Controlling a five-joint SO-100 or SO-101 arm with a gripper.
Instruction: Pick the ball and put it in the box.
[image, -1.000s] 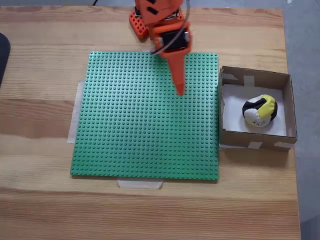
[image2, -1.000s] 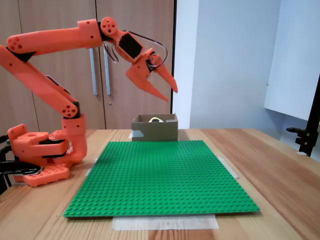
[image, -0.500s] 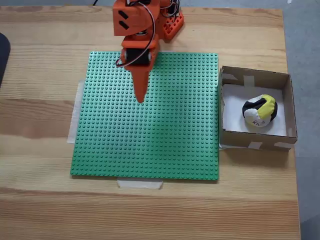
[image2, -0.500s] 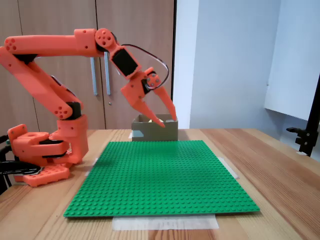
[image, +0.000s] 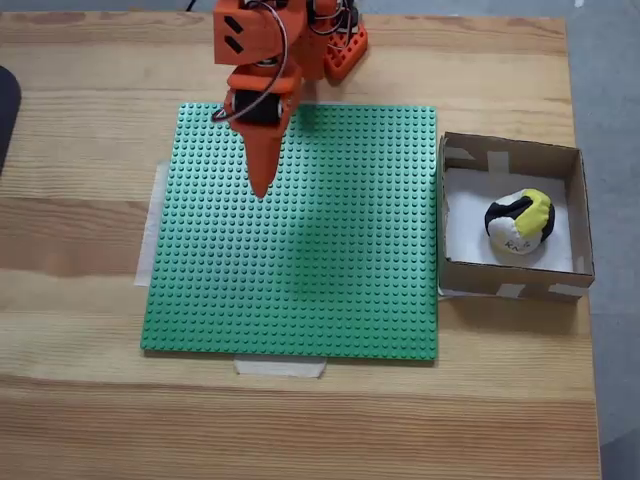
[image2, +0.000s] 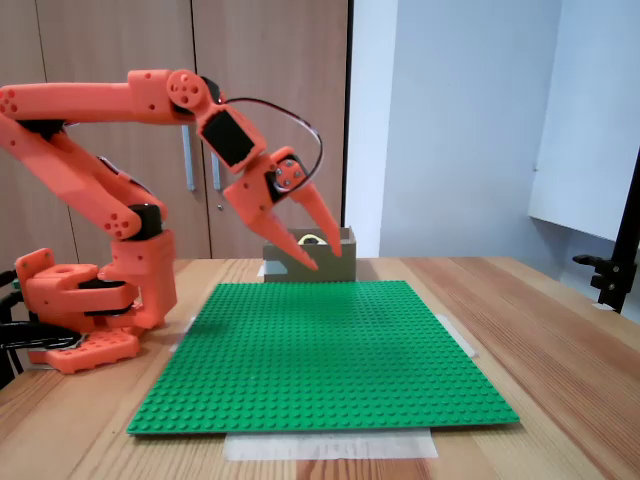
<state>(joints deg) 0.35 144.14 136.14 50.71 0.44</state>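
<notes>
The ball, patched yellow, black and white, lies inside the box on its white bottom, at the right of the table. From the side, just the ball's top peeks over the rim of the box. My orange gripper hangs over the left-centre part of the green baseplate, far to the left of the box. In the side fixed view the gripper is open, pointing down and forward above the plate, with nothing between its fingers.
A green studded baseplate is taped to the wooden table. The arm's base stands at the plate's back edge. A dark object sits at the left table edge, and a black stand at the right.
The arm has swung left across the baseplate, away from the box, and lowered its gripper. The ball has stayed in the box.
</notes>
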